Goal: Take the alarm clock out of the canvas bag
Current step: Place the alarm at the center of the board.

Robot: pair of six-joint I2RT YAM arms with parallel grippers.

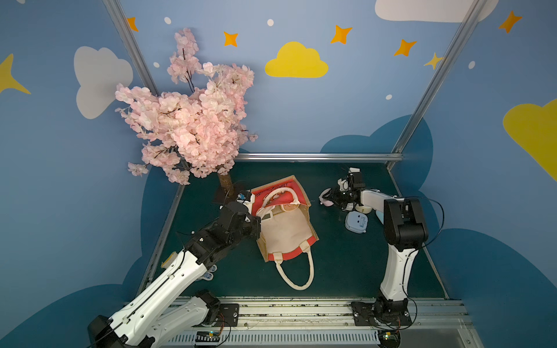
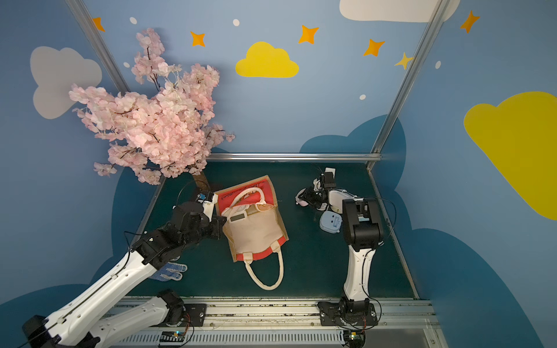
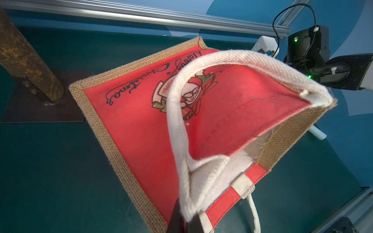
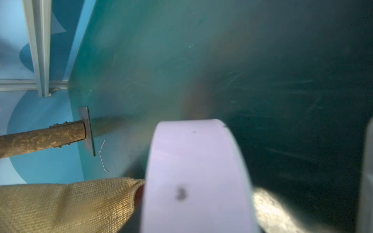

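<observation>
Cream handle (image 3: 177, 141) in closed left hand (image 3: 185, 219)

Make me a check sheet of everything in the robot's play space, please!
Surface: dark green mat.
Job's things: canvas bag lying flat, mouth open, white screened gadget at its mouth.
Clutter: blue clock-like gadget, dotted glove, lilac round thing.
Grippers: left gripper shut on the bag's handle; right gripper at the lilac thing, grip unclear.
Cables: black cable looping over each arm.
Surroundings: pink blossom tree, blue walls with clouds and stars.
</observation>
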